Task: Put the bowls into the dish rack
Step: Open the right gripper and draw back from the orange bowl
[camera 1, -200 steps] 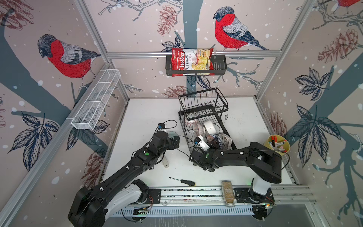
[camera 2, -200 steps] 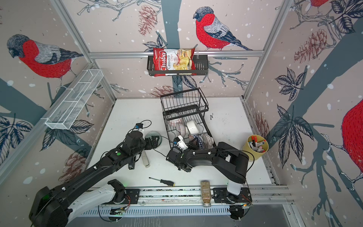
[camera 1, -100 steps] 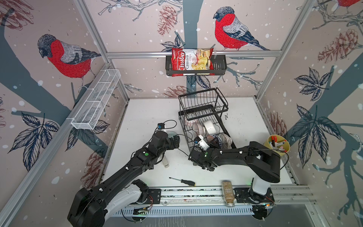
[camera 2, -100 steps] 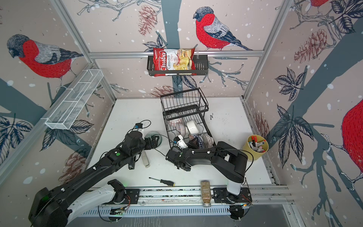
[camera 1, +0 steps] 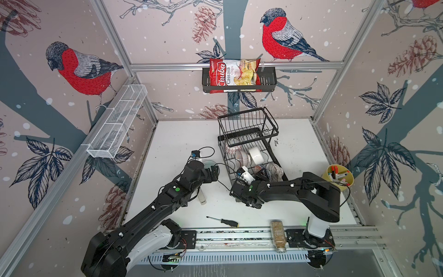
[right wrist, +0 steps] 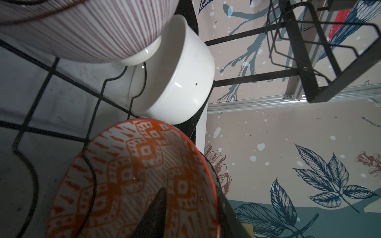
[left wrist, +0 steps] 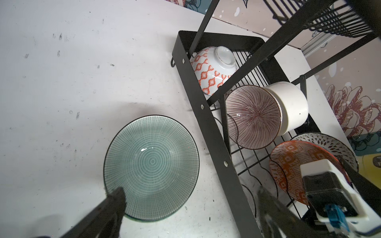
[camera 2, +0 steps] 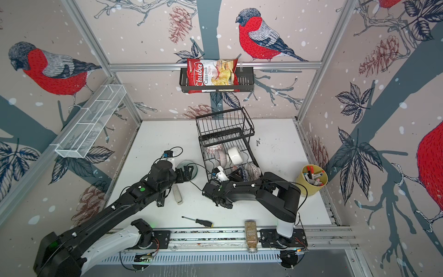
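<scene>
The black dish rack [camera 1: 251, 140] [camera 2: 227, 140] stands mid-table. Its lower tier [left wrist: 208, 115] holds several bowls: an orange-diamond one [left wrist: 214, 70], a red-brown striped one [left wrist: 253, 117], a plain white one [left wrist: 290, 107] [right wrist: 181, 82] and an orange-patterned one [left wrist: 288, 164] [right wrist: 127, 177]. My right gripper [right wrist: 191, 210] [camera 1: 256, 173] is open, with the orange-patterned bowl's rim between its parted fingers. A pale teal bowl [left wrist: 152, 162] [camera 2: 185, 165] sits upright on the table beside the rack. My left gripper [left wrist: 189, 206] [camera 1: 214, 171] hangs wide open over its near edge.
A yellow cup of markers [camera 1: 338, 177] stands at the right edge. A screwdriver [camera 1: 223, 220] and a white stick [camera 1: 202, 196] lie near the front, a spice jar [camera 1: 278, 236] on the rail. A chips basket [camera 1: 237, 76] and a white mesh tray [camera 1: 117, 124] hang on the walls.
The right gripper's jaws have parted around the orange-patterned bowl's rim, where they were shut before. The left arm has stayed about where it was, still open.
</scene>
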Controlling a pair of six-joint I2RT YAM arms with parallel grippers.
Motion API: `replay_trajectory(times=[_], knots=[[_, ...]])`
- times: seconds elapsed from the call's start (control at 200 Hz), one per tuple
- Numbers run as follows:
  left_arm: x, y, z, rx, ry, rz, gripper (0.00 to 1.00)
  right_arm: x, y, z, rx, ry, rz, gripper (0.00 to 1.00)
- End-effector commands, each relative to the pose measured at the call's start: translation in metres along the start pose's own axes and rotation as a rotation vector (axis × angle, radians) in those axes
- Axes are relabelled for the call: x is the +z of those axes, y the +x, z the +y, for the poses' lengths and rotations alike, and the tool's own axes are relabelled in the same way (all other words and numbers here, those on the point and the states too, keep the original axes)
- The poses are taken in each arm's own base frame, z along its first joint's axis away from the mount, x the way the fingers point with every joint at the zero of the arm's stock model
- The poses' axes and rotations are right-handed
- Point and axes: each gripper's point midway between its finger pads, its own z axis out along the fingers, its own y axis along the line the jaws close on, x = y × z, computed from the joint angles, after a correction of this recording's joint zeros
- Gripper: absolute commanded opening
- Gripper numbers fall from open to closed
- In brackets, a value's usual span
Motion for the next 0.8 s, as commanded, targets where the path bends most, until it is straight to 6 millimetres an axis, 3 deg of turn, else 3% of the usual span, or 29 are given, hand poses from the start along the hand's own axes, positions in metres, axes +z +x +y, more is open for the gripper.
replay_trajectory(times=[0.0,0.405,0.795], knots=[[-0.001,-0.004,0.001,-0.005,-0.007,-0.021,0.97,-0.001,0.009,0.023,-0.020,-0.122,0.034,0.48],[-0.002,-0.005,0.001,-0.005,-0.008,-0.022,0.97,-0.004,0.001,0.017,0.030,-0.133,0.014,0.79],[-0.004,-0.010,0.000,-0.006,-0.013,-0.028,0.97,-0.022,-0.041,-0.007,0.228,-0.247,-0.111,0.89]])
